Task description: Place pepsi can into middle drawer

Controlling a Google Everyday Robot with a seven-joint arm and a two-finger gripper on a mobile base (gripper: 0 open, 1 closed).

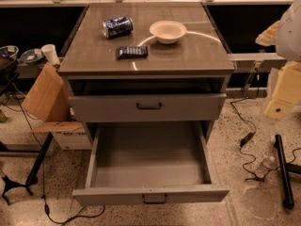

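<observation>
1. Left of the bowl (168,31), near it but not touching, the pepsi can (117,27) lies on its side on the cabinet top (197,55). Nothing holds it.
2. Below the bowl and nearer the camera, the middle drawer (149,161) stands pulled far out, its grey tray showing. The topmost drawer (148,106) above it is out only slightly.
3. Far right of the bowl and lower, off the cabinet's side, what seems to be the pale gripper (283,95) hangs at the frame edge, well apart from the can. It is released.
4. The step in hand is, by my judgement, the reach for the can. It is best to come from above, clear of the bowl, and grasp across the can's round body near its middle, so it neither rolls nor tips.
5. The snack packet (131,52), left of the bowl and nearer the camera, lies close in front of the can and should be kept clear of.
6. The can's long axis runs roughly left to right, towards the bowl, slightly skewed. Its silvery left end faces away from the bowl and a little towards the camera.
</observation>
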